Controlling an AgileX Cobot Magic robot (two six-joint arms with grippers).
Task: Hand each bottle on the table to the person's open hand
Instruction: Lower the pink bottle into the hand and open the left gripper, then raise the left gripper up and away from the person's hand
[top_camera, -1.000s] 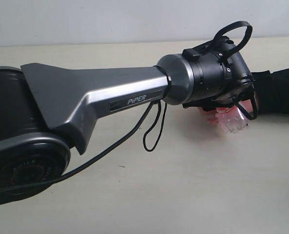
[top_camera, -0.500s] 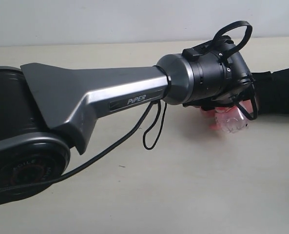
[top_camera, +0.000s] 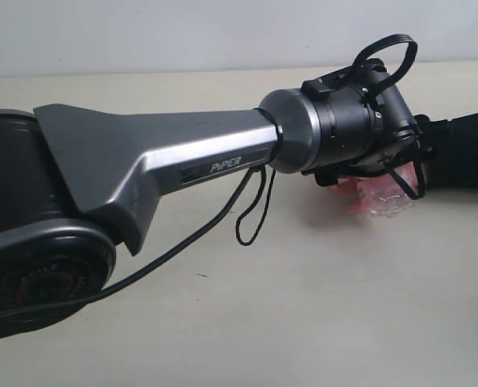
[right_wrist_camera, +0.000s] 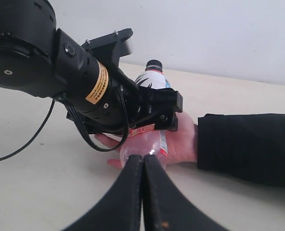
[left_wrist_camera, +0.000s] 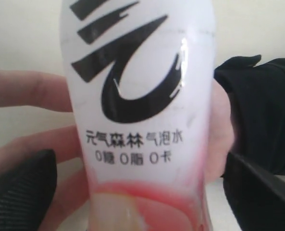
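exterior, arm: the left arm [top_camera: 182,153] stretches over the table [top_camera: 303,314]; lettering [top_camera: 226,167] on its grey link reads "PiPER".
exterior, bottle: the pink-and-white bottle [top_camera: 381,197] shows just under the wrist, beside a black sleeve [top_camera: 464,149].
left wrist, label: bold black brush mark, then "元气森林 气泡水" and "0糖 0脂 0卡".
left wrist, left claw [left_wrist_camera: 142,192]: spread, pads [left_wrist_camera: 19,187] clear of the bottle on both sides.
left wrist, bottle's place: lying in the person's open hand [left_wrist_camera: 41,144].
right wrist, right claw [right_wrist_camera: 142,163]: pressed together, holding nothing.
right wrist, other marks: black cap [right_wrist_camera: 154,63] on the bottle; orange sticker [right_wrist_camera: 99,83] on the left wrist, print unreadable.
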